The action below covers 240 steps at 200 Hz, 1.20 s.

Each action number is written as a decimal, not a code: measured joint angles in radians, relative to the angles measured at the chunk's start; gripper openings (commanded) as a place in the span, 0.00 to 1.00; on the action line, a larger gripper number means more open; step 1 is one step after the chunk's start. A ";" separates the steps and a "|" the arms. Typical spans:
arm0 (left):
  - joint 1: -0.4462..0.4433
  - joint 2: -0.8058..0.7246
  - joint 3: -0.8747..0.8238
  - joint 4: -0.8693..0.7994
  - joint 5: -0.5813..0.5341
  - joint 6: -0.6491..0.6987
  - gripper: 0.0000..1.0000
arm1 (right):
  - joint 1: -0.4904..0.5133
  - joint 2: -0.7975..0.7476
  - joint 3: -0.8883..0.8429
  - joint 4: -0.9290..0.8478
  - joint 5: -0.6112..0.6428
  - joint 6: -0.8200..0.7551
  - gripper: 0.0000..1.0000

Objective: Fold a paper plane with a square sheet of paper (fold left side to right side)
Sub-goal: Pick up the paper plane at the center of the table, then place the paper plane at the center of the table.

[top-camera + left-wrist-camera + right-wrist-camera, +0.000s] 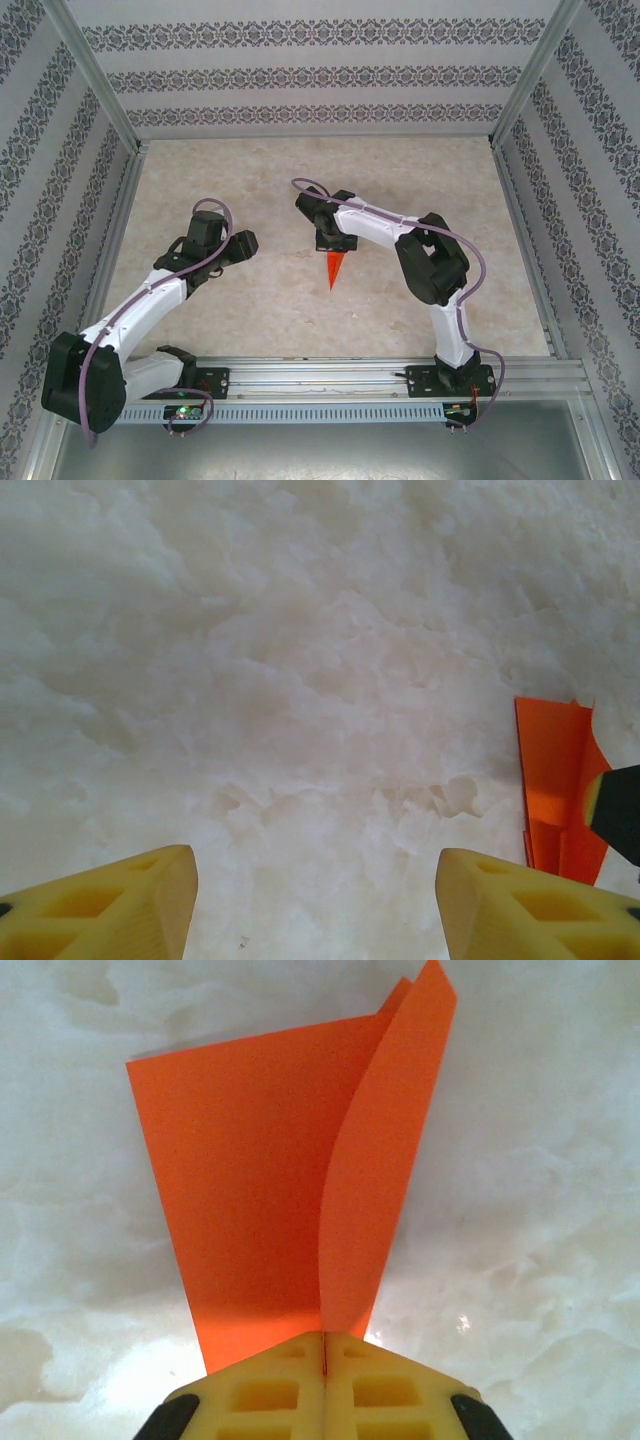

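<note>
The orange-red square sheet of paper, folded into a slim paper plane, lies mid-table with its sharp tip toward the arm bases. My right gripper is at its wide end. In the right wrist view the yellow jaws are pressed together on the plane's centre crease, one wing lying flat and the other wing standing up. My left gripper hovers to the plane's left, apart from it. Its yellow fingers stand open over bare table, with the plane at the right edge of that view.
The pale marbled table is walled by patterned panels at the back and both sides. A metal rail carrying the arm bases runs along the near edge. The right gripper's dark finger edge shows beside the plane.
</note>
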 measured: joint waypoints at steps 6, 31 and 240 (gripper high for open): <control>0.001 -0.008 0.000 -0.004 0.000 0.000 0.66 | 0.000 -0.013 -0.005 0.000 0.001 -0.003 0.00; 0.008 -0.037 0.000 -0.012 0.004 0.000 0.68 | 0.000 -0.073 -0.042 0.011 0.008 -0.005 0.00; 0.094 -0.332 0.027 -0.193 -0.003 -0.032 0.83 | -0.171 -0.370 -0.318 0.791 -0.616 -0.261 0.00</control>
